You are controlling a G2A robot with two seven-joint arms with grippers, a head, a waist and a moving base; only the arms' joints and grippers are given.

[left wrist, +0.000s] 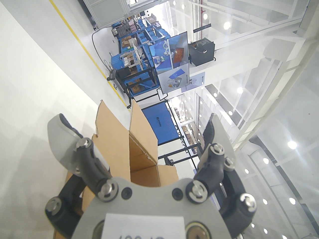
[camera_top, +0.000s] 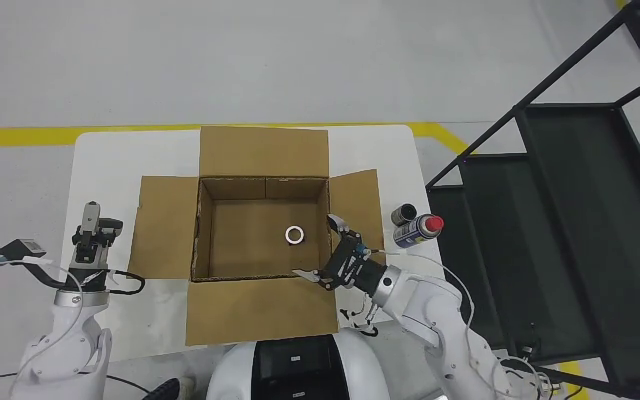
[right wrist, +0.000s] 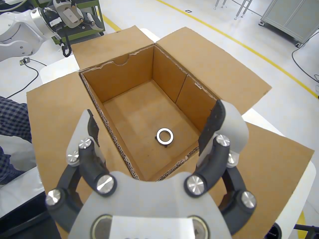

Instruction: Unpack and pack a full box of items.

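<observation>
Closest to the lens, the right tool [right wrist: 153, 115] hangs with its jaws spread wide and nothing between them. It is over the near right corner of the open cardboard box [camera_top: 265, 150], just below the centre of the top view. That cardboard box sits in the middle of the white table [camera_top: 110, 170] with all four flaps folded outward. On its floor, right of centre, lies one small ring [camera_top: 294, 235], white-faced on a dark body and clear of every wall. Just past the right flap, a dark can [camera_top: 404, 214] and a spray can [camera_top: 418, 230] with a red cap sit close together on the table. At the lower left of the top view, the left tool [camera_top: 91, 228] is beside the left flap without touching it, jaws likewise wide and empty.
</observation>
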